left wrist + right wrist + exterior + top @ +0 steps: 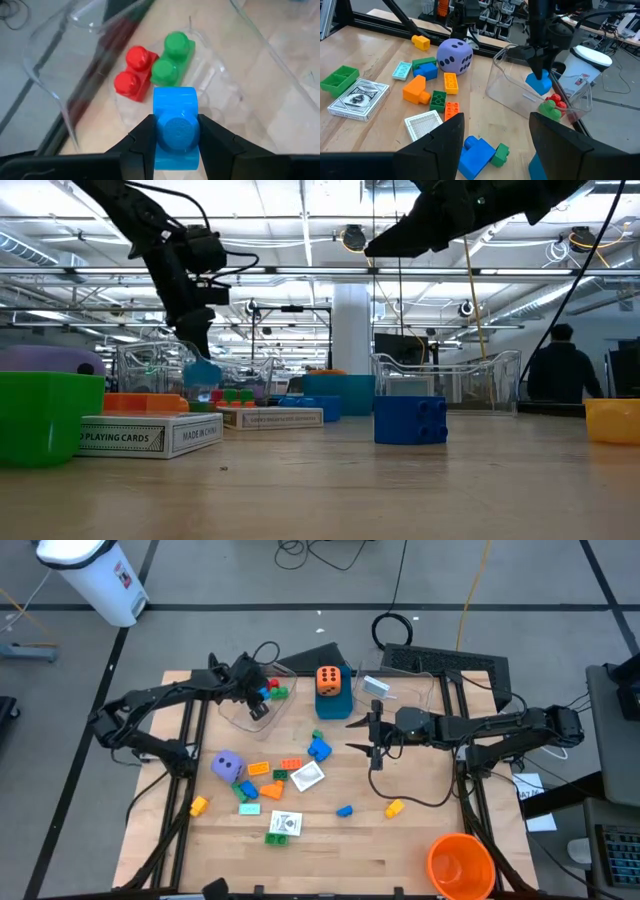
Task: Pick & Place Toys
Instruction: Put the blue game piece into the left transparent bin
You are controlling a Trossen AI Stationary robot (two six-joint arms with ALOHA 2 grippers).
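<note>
Glossy blue brick pinched by left gripper above clear tub.

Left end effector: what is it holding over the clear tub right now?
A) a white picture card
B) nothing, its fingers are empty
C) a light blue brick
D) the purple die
C. The left end effector is shut on a light blue brick, held above the clear tub, where a red brick and a green brick already lie.
</note>
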